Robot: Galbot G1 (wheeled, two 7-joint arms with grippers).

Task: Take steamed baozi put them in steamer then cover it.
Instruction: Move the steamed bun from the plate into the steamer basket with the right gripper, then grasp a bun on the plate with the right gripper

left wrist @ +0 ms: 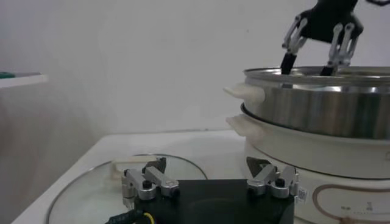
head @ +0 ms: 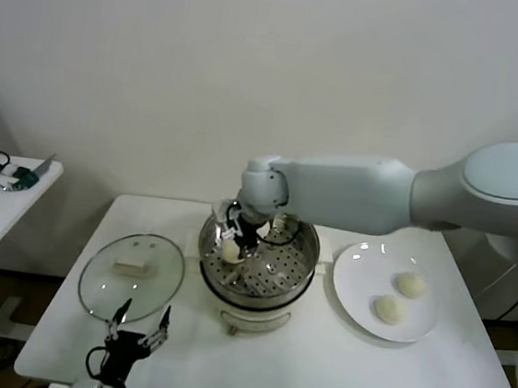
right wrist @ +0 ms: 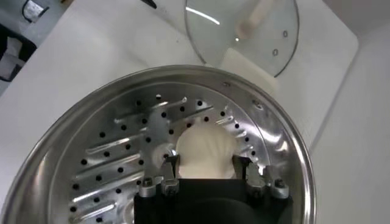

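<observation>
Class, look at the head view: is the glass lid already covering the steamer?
No: the glass lid lies flat on the table to the robot's left of the steamer, whose top is open with the right gripper inside.

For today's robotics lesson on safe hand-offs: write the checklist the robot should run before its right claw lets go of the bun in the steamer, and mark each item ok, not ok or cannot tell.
1. Right claw is inside the steamer rim: ok.
2. Bun sits between the fingers, over the perforated tray: ok.
3. Bun is resting on the tray, not hanging above it: cannot tell.
4. Tray has room for more buns: ok in the right wrist view, which shows no other bun.
5. Glass lid lies off the pot, on the table: ok.
6. Left claw is open and away from the steamer, near the lid: ok.
</observation>
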